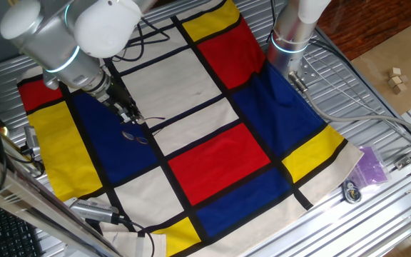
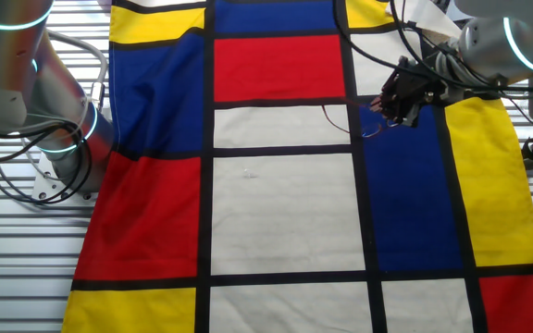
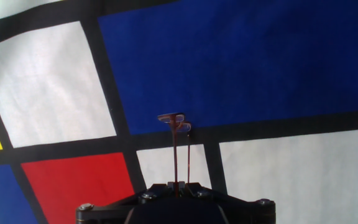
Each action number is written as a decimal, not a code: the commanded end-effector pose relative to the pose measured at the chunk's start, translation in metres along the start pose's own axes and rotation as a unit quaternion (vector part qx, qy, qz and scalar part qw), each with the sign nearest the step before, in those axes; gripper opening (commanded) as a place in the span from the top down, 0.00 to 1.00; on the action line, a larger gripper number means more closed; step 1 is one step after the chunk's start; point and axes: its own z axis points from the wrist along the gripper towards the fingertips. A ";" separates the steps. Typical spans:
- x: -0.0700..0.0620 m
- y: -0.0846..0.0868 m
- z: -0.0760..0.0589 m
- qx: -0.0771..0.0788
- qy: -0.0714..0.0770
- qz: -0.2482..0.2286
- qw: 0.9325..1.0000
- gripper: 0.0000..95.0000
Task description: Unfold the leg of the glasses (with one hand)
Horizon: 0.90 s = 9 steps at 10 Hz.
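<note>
We see the end effector (image 1: 129,114) pinched narrow on a leg of the glasses (image 3: 174,121). Next we judge: swing that leg outward gently.

Cloth (image 1: 212,160) of red, blue, yellow, white blocks, black grid; seemingly reddish-framed glasses (image 3: 175,121)

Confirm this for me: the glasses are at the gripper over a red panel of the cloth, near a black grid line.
Not red. The glasses at the gripper are over a blue panel of the cloth, near a black grid line. The hand view shows it best: the glasses sit against the large blue panel, just above the black line. The rest stands.
</note>
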 end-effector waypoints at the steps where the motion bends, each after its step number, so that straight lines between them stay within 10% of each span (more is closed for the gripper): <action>1: -0.001 0.000 0.000 0.001 0.001 0.000 1.000 1.00; 9: -0.008 0.007 -0.008 0.005 -0.008 -0.004 1.000 0.80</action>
